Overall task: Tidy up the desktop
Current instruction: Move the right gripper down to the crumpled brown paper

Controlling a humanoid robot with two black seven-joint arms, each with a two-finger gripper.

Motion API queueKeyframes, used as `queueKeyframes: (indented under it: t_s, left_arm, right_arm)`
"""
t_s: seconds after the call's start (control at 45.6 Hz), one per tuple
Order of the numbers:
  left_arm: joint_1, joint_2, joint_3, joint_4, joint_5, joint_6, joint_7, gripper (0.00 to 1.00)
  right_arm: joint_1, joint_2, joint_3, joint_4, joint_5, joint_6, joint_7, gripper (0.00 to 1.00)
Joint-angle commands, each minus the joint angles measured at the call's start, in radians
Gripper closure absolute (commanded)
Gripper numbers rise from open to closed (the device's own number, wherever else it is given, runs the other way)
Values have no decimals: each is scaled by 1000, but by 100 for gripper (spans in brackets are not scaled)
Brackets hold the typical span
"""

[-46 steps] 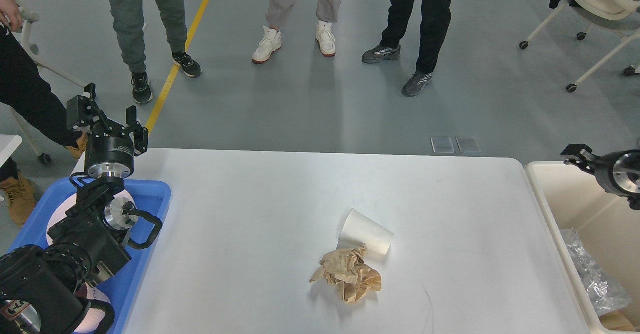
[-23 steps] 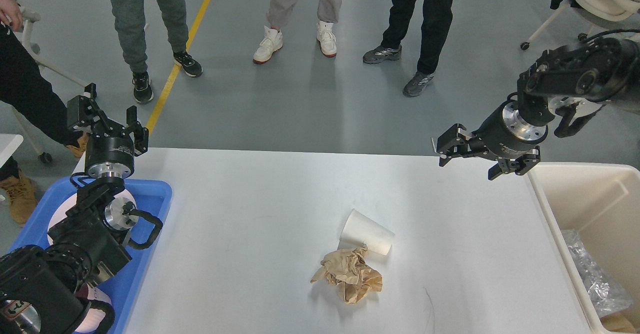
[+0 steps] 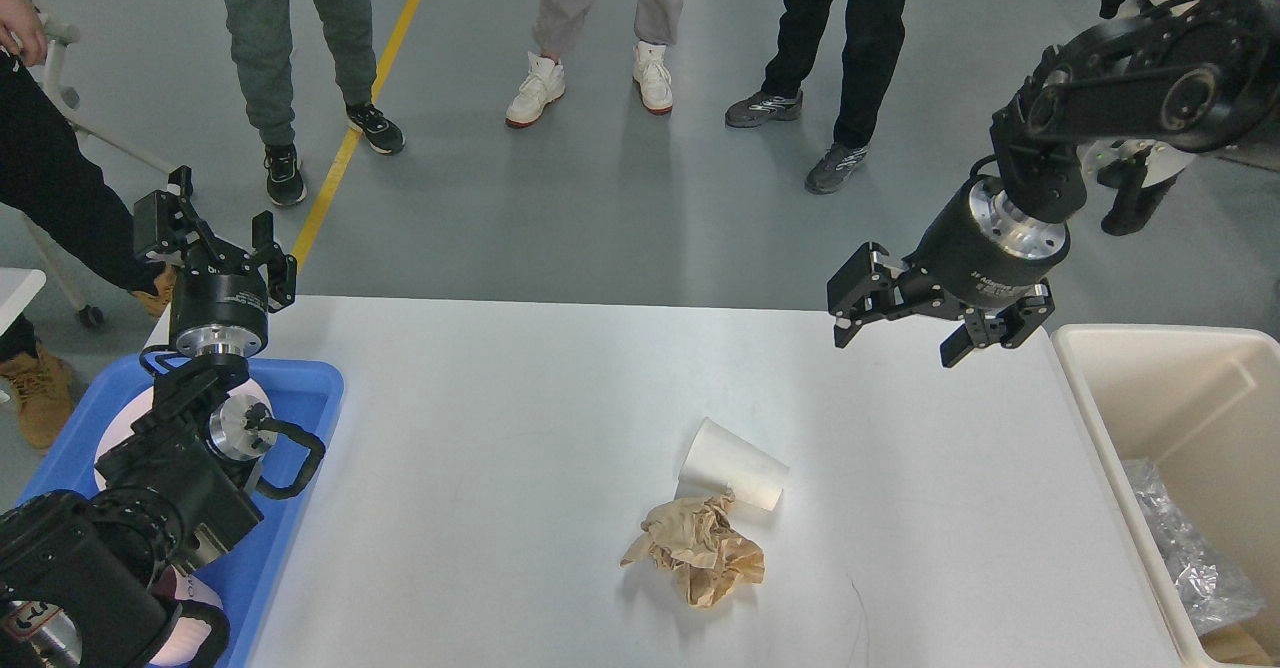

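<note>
My right gripper (image 3: pixel 893 331) jaws spread wide above the large white worktop (image 3: pixel 520 448), left gripper (image 3: pixel 215 238) jaws parted and empty, white paper cup (image 3: pixel 733 464) on its side touching crumpled brown paper (image 3: pixel 698 549) mid-worktop.

Desktop (image 3: pixel 500 428): was white. Cup (image 3: pixel 733 464): white. Crumpled paper (image 3: pixel 700 548): tan. Tray (image 3: pixel 300 388): blue. Bin (image 3: pixel 1160 388): cream. Foil (image 3: pixel 1185 548): silver. Grippers (image 3: pixel 215 238) (image 3: pixel 895 333): black. Floor line (image 3: pixel 365 98): yellow.
</note>
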State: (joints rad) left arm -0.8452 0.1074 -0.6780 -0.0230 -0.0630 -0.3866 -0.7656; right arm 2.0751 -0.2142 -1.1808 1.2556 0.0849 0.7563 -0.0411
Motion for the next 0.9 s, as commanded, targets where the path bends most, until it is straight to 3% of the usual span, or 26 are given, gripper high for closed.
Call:
queueKeyframes:
  t_s: [0.0,0.219,0.482,0.877]
  left_arm:
    - [0,0,0,0,0,0,0,4]
    - [0,0,0,0,0,0,0,4]
    - [0,0,0,0,0,0,-1,4]
    - [0,0,0,0,0,0,0,4]
  right_arm:
    - [-111,38,43,-4,-2,-109,-5,0]
    - [-265,156,50,-8,-13,-322,-8,0]
    - [-375,193,145,-15,-17,-334,-10,0]
    - [-546,228,250,-146,-17,-341,-10,0]
